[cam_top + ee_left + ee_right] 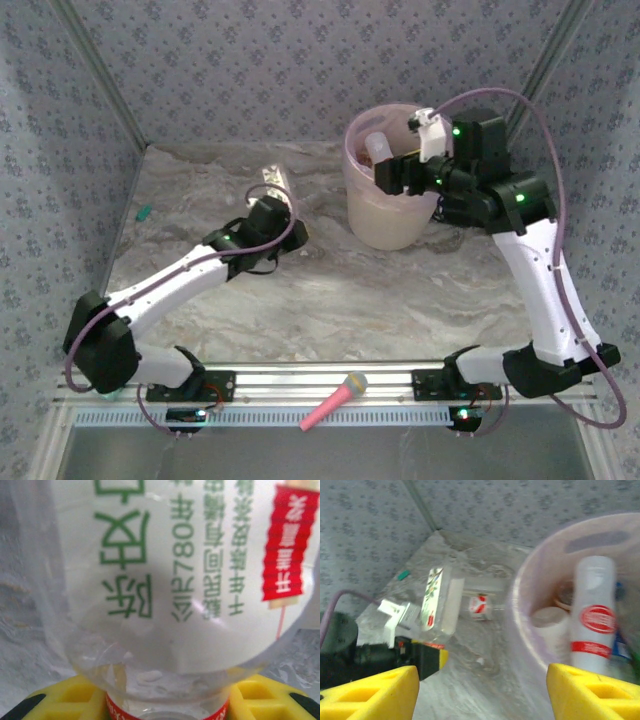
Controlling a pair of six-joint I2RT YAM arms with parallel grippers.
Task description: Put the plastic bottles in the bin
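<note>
Left gripper [167, 702]: clamped near the neck of the clear, white-labelled plastic bottle [175, 605], left of the tall cream pink-lined bin [385, 225]. Expect light, thin, slippery walls; the stiffer neck likely grips best. Right gripper [482, 690]: fingers apart above the bin.

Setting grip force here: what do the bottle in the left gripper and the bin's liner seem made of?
Clear bottle: thin glossy transparent plastic, judging by highlights and see-through walls; its white label could be film or paper. Bin liner: probably translucent pink plastic film, folded over the rim.
</note>
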